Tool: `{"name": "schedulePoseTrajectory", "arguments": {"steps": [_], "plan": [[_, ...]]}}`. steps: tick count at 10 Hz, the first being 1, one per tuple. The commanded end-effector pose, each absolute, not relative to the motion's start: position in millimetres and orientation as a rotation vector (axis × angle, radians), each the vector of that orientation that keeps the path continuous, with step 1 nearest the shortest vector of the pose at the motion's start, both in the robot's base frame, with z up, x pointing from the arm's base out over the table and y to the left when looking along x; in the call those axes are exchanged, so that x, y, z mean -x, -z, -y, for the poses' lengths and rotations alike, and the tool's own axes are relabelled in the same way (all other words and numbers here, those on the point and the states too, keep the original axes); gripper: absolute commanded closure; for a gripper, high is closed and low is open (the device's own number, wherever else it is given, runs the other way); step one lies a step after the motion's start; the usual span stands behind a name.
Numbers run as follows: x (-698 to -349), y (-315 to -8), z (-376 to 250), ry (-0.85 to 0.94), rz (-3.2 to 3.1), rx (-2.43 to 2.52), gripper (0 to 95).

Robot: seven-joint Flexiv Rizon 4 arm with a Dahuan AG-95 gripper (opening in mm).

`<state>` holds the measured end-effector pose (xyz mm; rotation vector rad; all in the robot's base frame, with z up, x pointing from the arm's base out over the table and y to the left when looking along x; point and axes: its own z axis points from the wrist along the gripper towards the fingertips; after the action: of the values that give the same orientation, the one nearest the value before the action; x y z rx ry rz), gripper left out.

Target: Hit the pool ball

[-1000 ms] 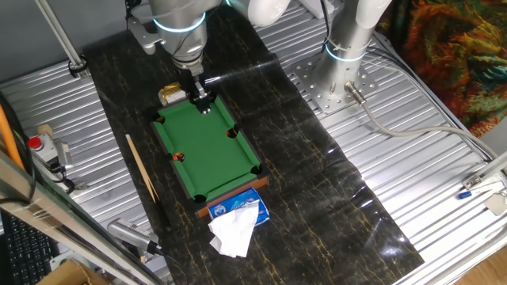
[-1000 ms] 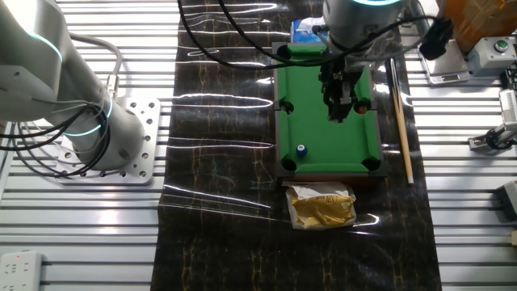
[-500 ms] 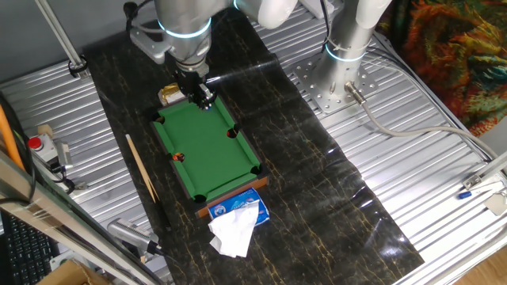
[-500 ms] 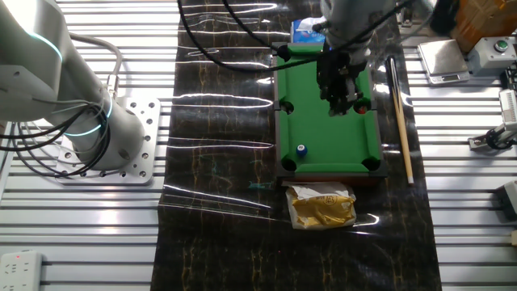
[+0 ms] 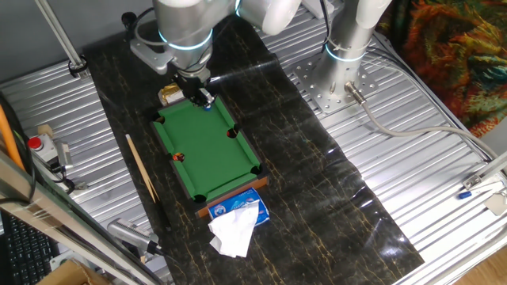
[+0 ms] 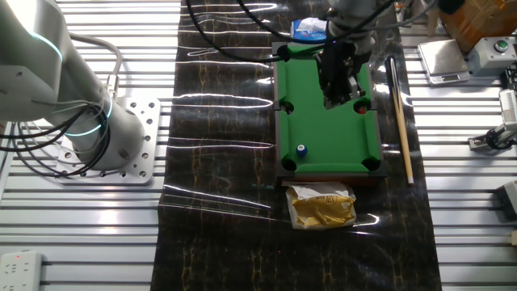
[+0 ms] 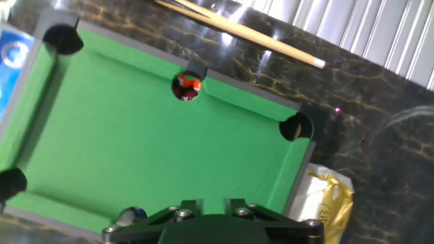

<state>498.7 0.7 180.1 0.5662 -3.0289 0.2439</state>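
A small green pool table [image 5: 207, 150] lies on the dark mat; it also shows in the other fixed view [image 6: 327, 129] and the hand view [image 7: 135, 142]. A red ball [image 7: 187, 87] sits at a side pocket [image 6: 363, 107] [image 5: 178, 157]. A blue-and-white ball [image 6: 301, 150] rests near the corner pocket at the gold-bag end, hidden behind the gripper in the hand view [image 7: 129, 217]. My gripper [image 5: 202, 96] [image 6: 334, 99] hangs over the table at that end, holding nothing. Its fingers [image 7: 190, 205] are closed together.
A wooden cue stick [image 5: 141, 166] [image 6: 399, 121] [image 7: 237, 30] lies beside the table. A blue tissue pack [image 5: 238, 210] [image 6: 307, 31] lies at one end. A gold bag [image 6: 323, 208] [image 5: 170, 95] [image 7: 327, 203] lies at the other. A second arm's base [image 5: 341, 79] stands beside the mat.
My gripper has turned a little in place. Neither ball has moved.
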Motion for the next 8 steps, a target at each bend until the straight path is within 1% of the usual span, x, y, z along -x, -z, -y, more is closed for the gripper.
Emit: {"name": "schedulePoseTrajectory", "arguments": {"steps": [1, 2, 3, 5, 7, 8], "plan": [[-498.2, -180.3, -0.8, -0.144, 3.085, -0.412, 95.0], [-498.2, -180.3, -0.8, -0.14, 3.083, -0.435, 95.0], [-498.2, -180.3, -0.8, -0.135, 3.075, -0.502, 57.0], [-498.2, -180.3, -0.8, -0.132, 3.074, -0.539, 19.0], [-498.2, -180.3, -0.8, -0.135, 3.078, -0.517, 57.0], [-498.2, -180.3, -0.8, -0.133, 3.082, -0.497, 57.0]]}}
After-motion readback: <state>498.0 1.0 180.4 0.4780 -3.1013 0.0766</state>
